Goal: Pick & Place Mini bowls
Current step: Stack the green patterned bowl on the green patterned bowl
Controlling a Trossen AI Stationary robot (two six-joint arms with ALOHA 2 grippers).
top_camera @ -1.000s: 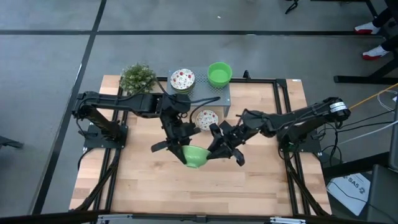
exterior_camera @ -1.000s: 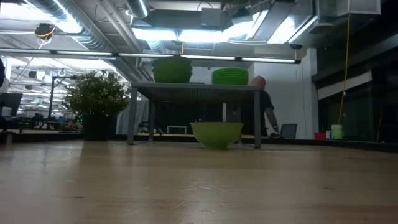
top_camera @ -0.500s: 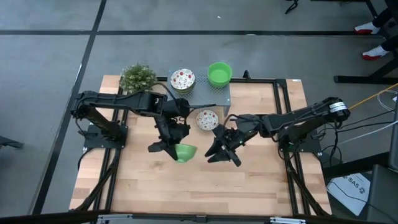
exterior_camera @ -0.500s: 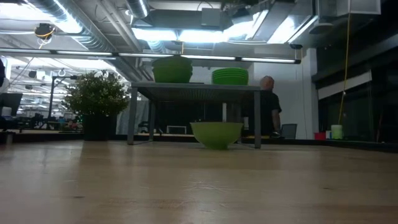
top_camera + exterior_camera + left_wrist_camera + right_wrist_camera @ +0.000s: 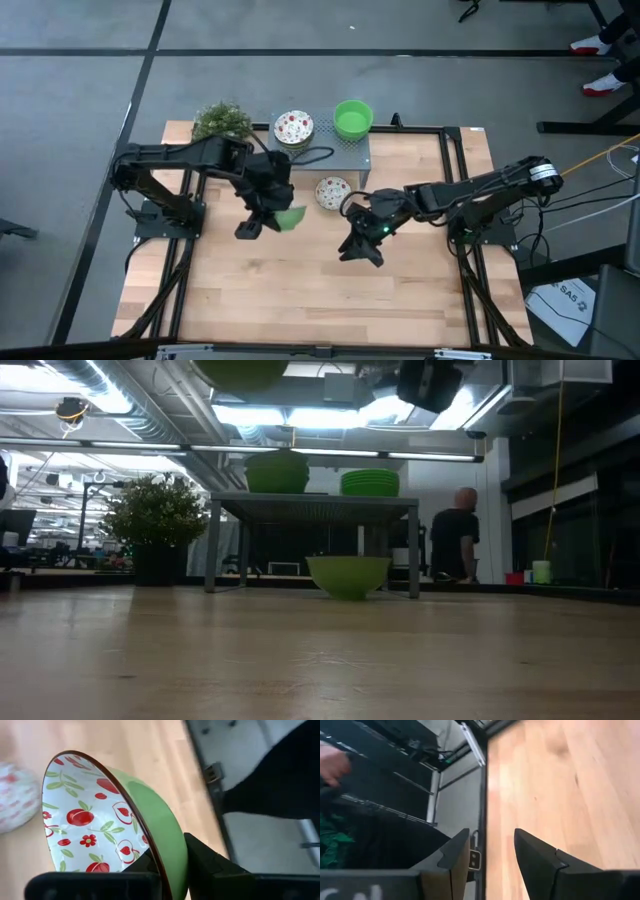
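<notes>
My left gripper is shut on a mini bowl that is green outside and white with red fruit inside. It is held above the table's middle, and its underside shows at the top of the low view. My right gripper hangs open to its right and holds nothing. Another patterned bowl stands on its base on the table, in front of the stand. On the grey stand's top rest a patterned stack and a green stack. My left gripper holds the bowl by its rim, one finger inside and one on the green outer wall. The fingers come at it from the table's left. The bowl is lifted clear and tipped on its side, with the opening turned sideways.
A small potted plant stands at the far left, beside the stand. The near half of the wooden table is bare board. A person stands in the room beyond the far edge.
My left gripper has carried the bowl down and toward the table's far-left, from beside my right gripper to a spot near the stand. The bowl has tipped further onto its side. My right gripper stays open and has come down, and it now shows at the top of the low view.
</notes>
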